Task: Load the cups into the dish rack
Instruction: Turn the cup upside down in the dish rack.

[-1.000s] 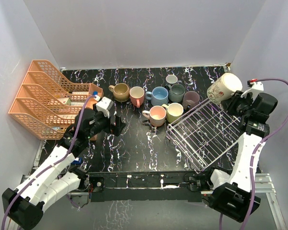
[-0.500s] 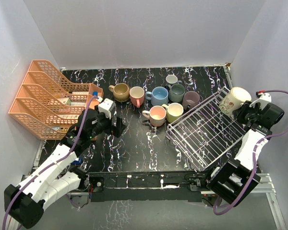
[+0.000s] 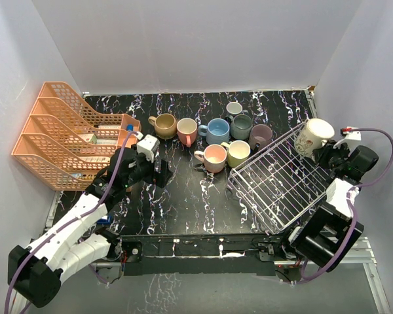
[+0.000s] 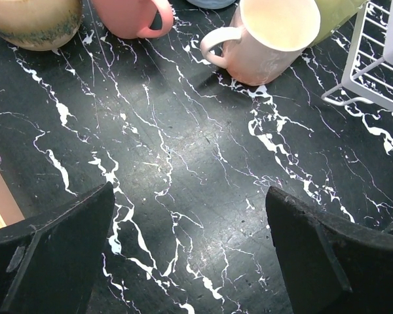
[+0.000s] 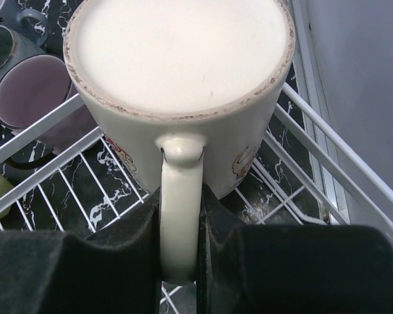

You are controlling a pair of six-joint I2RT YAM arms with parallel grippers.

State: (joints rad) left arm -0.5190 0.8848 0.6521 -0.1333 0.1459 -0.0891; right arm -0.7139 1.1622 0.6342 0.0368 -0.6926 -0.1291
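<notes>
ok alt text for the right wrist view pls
The right gripper pinches a cream mug by its handle, above the wires of the white dish rack. A mauve mug sits beyond the wires at left.

Clad in white shells with black joints, left arm (image 3: 65, 239) and right arm (image 3: 344, 193) alike; trailed by purple cables (image 3: 111, 171); tipped with matte black wedge fingers (image 4: 327, 255).

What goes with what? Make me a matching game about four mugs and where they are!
Mugs:
1. cream mug
2. tan mug
3. small grey mug
4. peach mug

Places:
A. left end of the row
B. handle pinched in the right arm's fingers, over the dish rack
C. farthest back
D. beside the pale yellow mug

Pairs: 1-B, 2-A, 3-C, 4-D.
</notes>
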